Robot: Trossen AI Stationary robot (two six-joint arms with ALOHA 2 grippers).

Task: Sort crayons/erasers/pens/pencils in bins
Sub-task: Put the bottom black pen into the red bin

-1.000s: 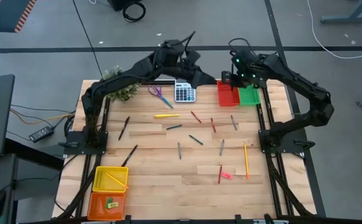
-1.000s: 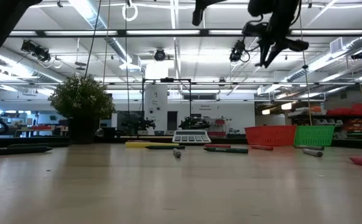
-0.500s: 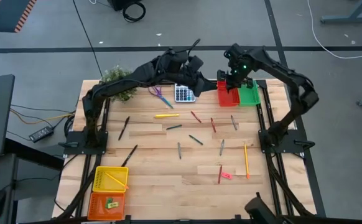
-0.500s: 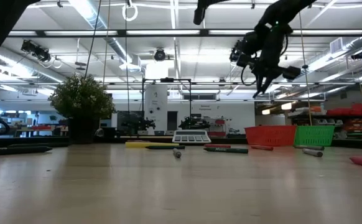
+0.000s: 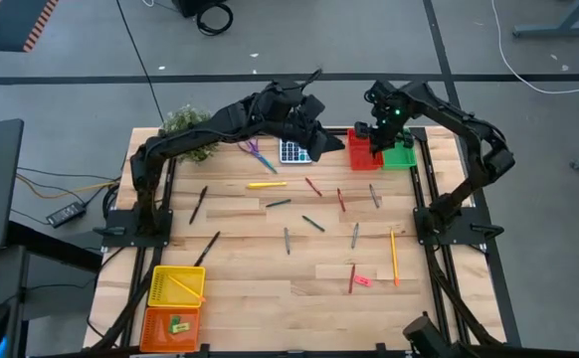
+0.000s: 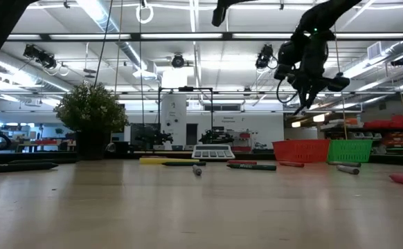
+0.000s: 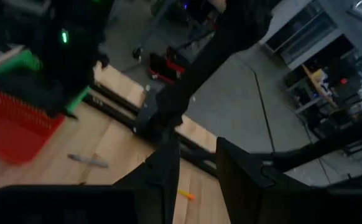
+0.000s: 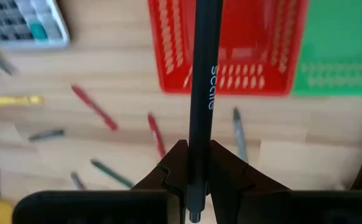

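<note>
My right end effector is clamped on a thin black pen, held high above the red plastic mesh bin at the far edge of the wooden worktop; the wrist camera looks straight down the pen's barrel at that bin. So this pen is, I judge, about to go in, but it is not in yet. Neither the red bin nor the green mesh bin just beside it holds anything.

My left end effector hangs with its fingers apart and empty, near the red bin on the side of the grey calculator.

Far from the red bin, at the worktop's near left corner, the yellow mesh bin holds one long orange pencil and the orange mesh bin a small green eraser.

Most of the sorting remains. Between the two pairs of bins lie dark pens, red and grey-green crayons, a bright yellow pen, an orange pencil and a pink eraser.
</note>
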